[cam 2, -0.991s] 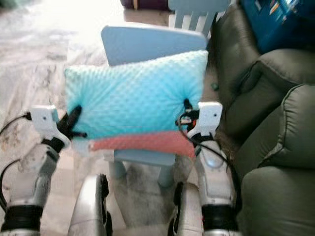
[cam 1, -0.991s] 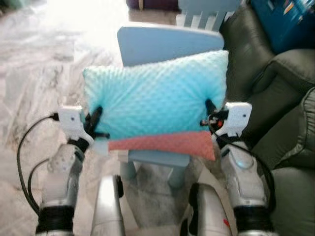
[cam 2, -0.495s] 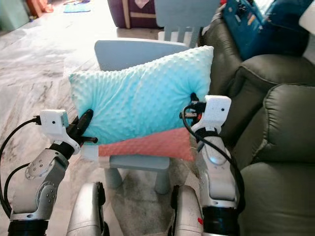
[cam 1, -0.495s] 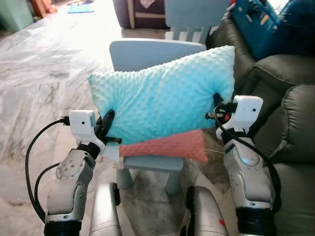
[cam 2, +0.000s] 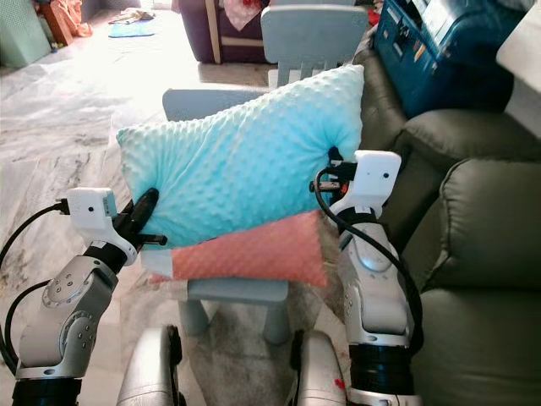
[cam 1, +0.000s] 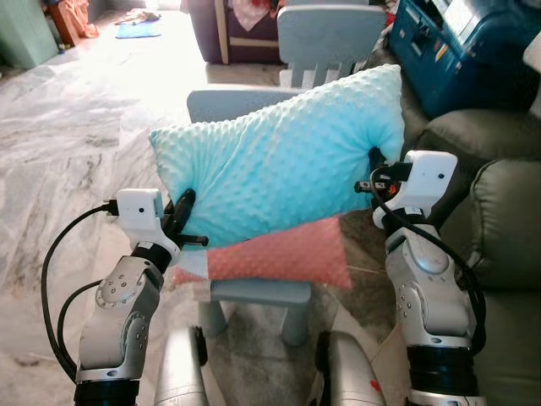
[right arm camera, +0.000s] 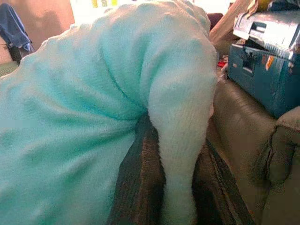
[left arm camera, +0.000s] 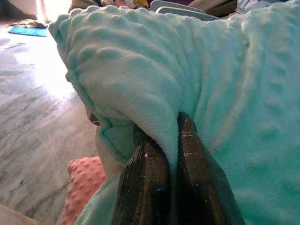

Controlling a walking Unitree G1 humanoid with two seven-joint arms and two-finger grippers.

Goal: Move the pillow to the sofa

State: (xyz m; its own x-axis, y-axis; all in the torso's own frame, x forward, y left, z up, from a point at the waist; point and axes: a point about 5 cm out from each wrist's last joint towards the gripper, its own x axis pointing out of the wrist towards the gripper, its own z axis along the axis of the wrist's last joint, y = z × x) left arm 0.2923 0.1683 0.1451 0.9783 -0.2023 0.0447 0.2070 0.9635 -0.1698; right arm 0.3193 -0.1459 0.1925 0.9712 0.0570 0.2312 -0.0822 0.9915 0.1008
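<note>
Left eye view shows you the turquoise pillow held up above the small blue chair, tilted toward the sofa. Your left gripper pinches its lower corner; your right gripper is clamped on its opposite edge, beside the sofa.

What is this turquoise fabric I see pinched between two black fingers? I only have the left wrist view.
Observer: A turquoise pillow, and the left gripper has its jaws shut on one end.
Operator: Is the other arm helping?
Observer: Yes, the right gripper is clamped on the opposite end.
Operator: Is it off the furniture?
Observer: It hangs above a light blue chair, with a pink pillow under it.
Operator: Where's the sofa?
Observer: The dark green sofa is on the robot's right.
</note>
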